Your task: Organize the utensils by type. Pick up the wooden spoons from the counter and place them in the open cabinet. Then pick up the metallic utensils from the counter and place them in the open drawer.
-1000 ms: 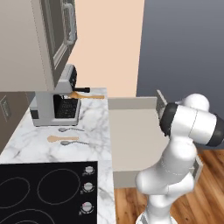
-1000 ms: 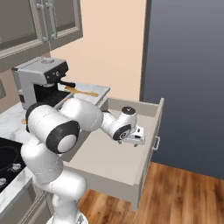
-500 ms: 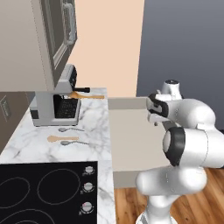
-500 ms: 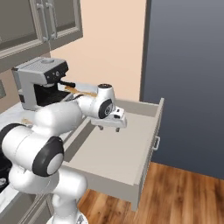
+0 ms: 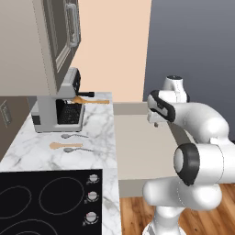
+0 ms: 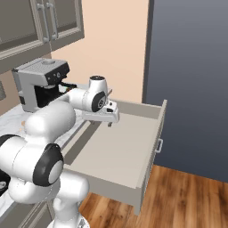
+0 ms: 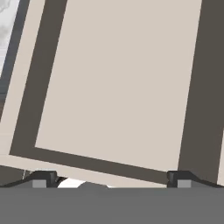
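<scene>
In the left base view, the counter (image 5: 103, 133) carries a coffee machine (image 5: 58, 108) at its far end, with one wooden spoon (image 5: 90, 100) lying just right of the machine, its handle pointing right toward the counter's edge. Nearer, a second wooden spoon (image 5: 63, 145) lies between two metal spoons (image 5: 72, 136) (the other (image 5: 76, 149) is just on its near side), all three close together and apart from the cooktop (image 5: 43, 203) at the near left. The cabinet (image 5: 55, 41) hangs above the machine, its door handle (image 5: 72, 25) showing. To the right of the counter the drawer (image 5: 140, 147) stands pulled out, pale inside, and the gripper (image 5: 156, 120) hangs over its far part, holding nothing. In the right base view, the arm reaches from the lower left across the drawer (image 6: 151, 147), and the gripper (image 6: 109, 120) sits above the drawer's far left corner, near the counter's edge; the coffee machine (image 6: 38, 82) stands behind it at the left. In the hand view, the two fingertips (image 7: 43, 179) stand wide apart at the bottom edge with nothing between them, and the camera looks down onto the bare floor of the drawer (image 7: 118, 83) and its darker side walls.
</scene>
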Tool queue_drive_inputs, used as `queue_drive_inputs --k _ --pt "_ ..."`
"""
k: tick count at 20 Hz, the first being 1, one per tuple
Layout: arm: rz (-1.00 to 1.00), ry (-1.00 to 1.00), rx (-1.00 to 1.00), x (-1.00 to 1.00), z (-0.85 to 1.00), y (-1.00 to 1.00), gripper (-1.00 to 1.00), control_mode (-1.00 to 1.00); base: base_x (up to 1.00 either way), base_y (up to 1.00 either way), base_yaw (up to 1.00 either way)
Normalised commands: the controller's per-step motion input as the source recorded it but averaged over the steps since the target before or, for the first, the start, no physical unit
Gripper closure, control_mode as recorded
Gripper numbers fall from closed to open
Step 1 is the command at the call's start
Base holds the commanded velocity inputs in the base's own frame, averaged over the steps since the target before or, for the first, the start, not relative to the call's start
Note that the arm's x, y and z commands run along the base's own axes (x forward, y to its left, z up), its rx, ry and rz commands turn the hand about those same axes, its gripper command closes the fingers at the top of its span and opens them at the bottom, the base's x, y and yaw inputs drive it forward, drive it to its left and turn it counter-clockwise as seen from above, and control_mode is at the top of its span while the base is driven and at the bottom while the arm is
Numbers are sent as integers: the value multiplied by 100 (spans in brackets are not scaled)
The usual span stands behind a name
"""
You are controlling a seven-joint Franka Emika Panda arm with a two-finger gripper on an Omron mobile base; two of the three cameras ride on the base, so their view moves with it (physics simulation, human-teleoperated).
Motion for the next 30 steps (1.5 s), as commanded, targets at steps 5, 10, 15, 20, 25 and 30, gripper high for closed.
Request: queue_drive_inputs --k 5,10,15,20,25,30 --pt "28 2 0 -21 0 39 -100 -100 0 0 0" --pt "49 0 0 -8 6 48 -100 -100 0 0 0" --pt "47 -1 5 -8 1 40 -100 -100 0 0 0" --pt "23 0 7 23 0 64 -100 -100 0 0 0" --pt "13 0 0 1 0 72 -100 -100 0 0 0" --pt "10 0 -4 0 -2 56 -100 -100 0 0 0"
